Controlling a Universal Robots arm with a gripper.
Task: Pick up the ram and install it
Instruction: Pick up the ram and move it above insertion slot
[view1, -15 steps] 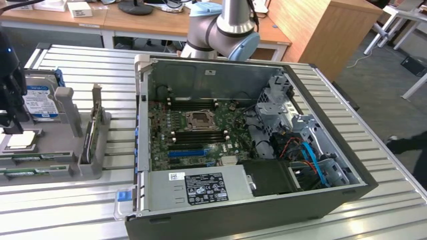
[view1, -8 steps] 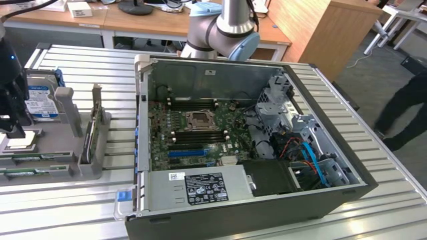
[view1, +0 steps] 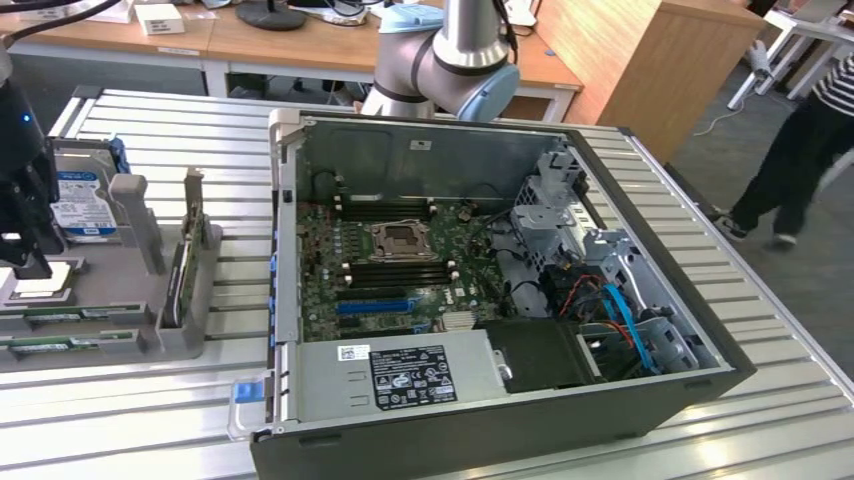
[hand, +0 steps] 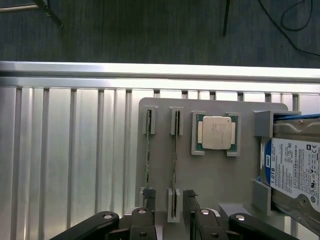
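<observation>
The gripper (hand: 168, 202) is held partly open, with nothing gripped. The ram (hand: 175, 155) is stood on edge in the gray tray (hand: 210, 175), one end in line with the gap between the jaws. A second stick (hand: 148, 155) is set just beside it, nearer the tray's edge.

The surface (hand: 65, 150) is ribbed bare metal with a satin sheen. The holder (hand: 210, 185) is matt grey plastic; it carries a ram (hand: 148, 150) of green circuit board, a chip (hand: 216, 132) with a dull brushed-metal lid and a drive (hand: 295, 165) with a glossy label. The pincer (hand: 167, 195) is matt black with shiny screw heads, the floor (hand: 150, 30) dark rough carpet, the case (view1: 441, 150) bare grey sheet metal inside and matt dark outside, the arm (view1: 467, 40) smooth silver metal with pale blue plastic caps, and the cabinet (view1: 627, 70) smooth light wood.
</observation>
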